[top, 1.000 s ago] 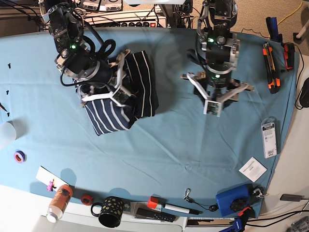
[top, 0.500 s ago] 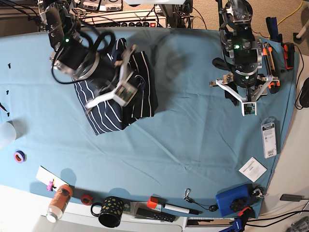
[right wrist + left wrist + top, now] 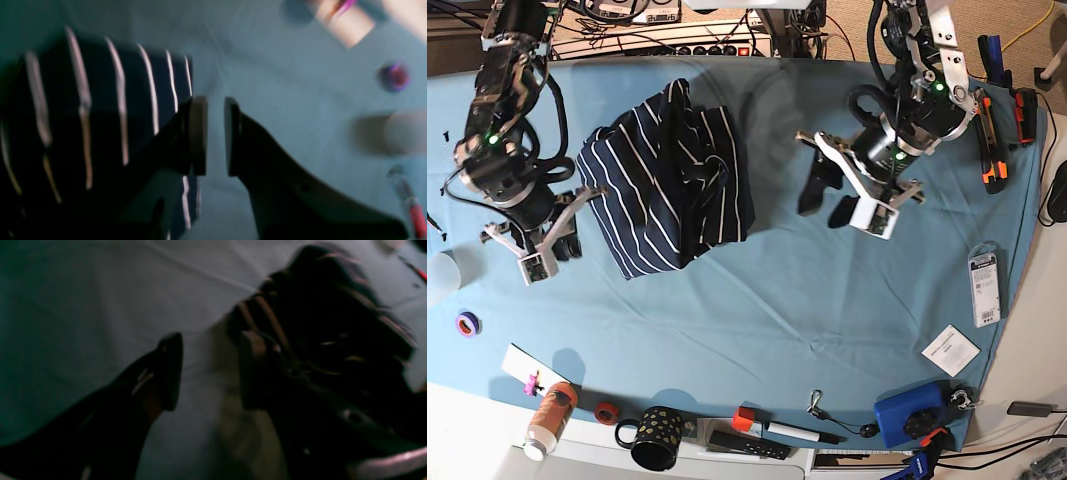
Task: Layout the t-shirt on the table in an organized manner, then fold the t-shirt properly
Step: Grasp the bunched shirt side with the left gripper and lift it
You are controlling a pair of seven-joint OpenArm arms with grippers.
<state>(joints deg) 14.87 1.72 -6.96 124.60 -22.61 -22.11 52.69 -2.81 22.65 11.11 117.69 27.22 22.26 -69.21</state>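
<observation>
While navy white-striped cloth t-shirt [image 3: 672, 180] lies bunched on teal-draped table [image 3: 757, 300], both my claws — left gripper [image 3: 852, 195], right gripper [image 3: 547, 245] — hang released, empty; spreading, folding left.

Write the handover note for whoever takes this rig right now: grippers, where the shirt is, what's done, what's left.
Left gripper: open, empty, above bare table to one side of the shirt.
Right gripper: jaws slightly apart, nothing between them, beside the other edge of the t-shirt.
T-shirt: bunched in a rumpled heap on the table, between the two arms, held by neither.
Done: nothing shows as finished; the shirt is not spread flat.
Left: grasp the edges, lay the shirt out flat and straight, then fold it.
</observation>
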